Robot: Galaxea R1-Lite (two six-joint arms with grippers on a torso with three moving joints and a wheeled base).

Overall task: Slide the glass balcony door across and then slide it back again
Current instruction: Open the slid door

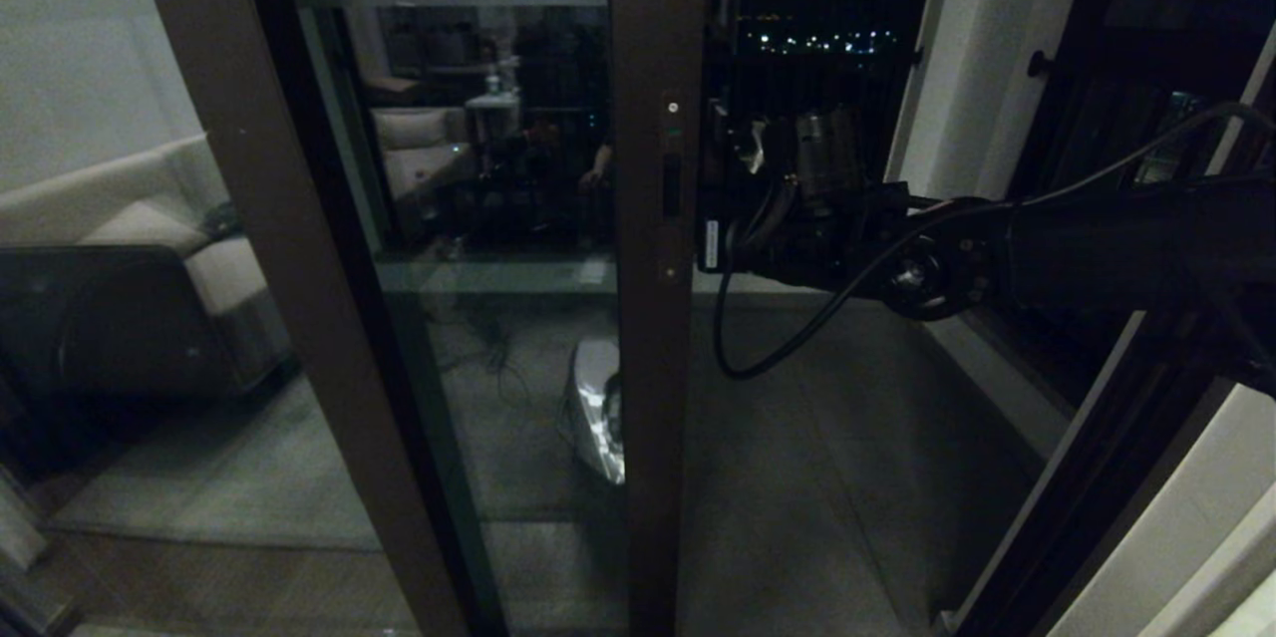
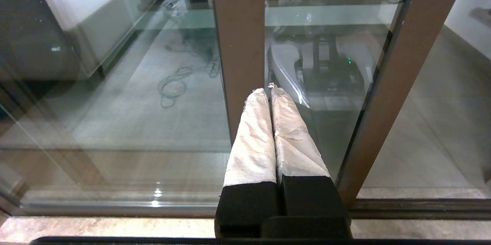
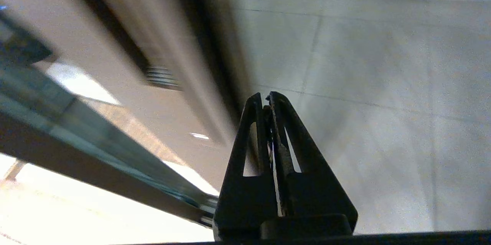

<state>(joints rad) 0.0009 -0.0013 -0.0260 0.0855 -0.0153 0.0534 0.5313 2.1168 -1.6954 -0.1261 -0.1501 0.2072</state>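
The glass balcony door [image 1: 653, 368] stands partly across the opening, its dark brown stile upright mid-view with the slim recessed handle [image 1: 671, 184] and a frosted band on top. My right gripper [image 1: 720, 218] reaches in from the right and sits against the stile's open edge at handle height. In the right wrist view the gripper [image 3: 267, 97] is shut with nothing in it, beside the blurred dark door edge [image 3: 215, 64]. My left gripper [image 2: 268, 91], wrapped in white, is shut and empty, held low before the door glass, left of the stile [image 2: 399, 84].
The fixed brown-framed pane [image 1: 279, 268] on the left shows a sofa [image 1: 120, 218]. Open balcony floor [image 1: 847, 468] lies right of the stile. A white wall [image 1: 967, 69] and a dark barred window [image 1: 1146, 119] bound the right. A cable loop [image 1: 758, 358] hangs under my right arm.
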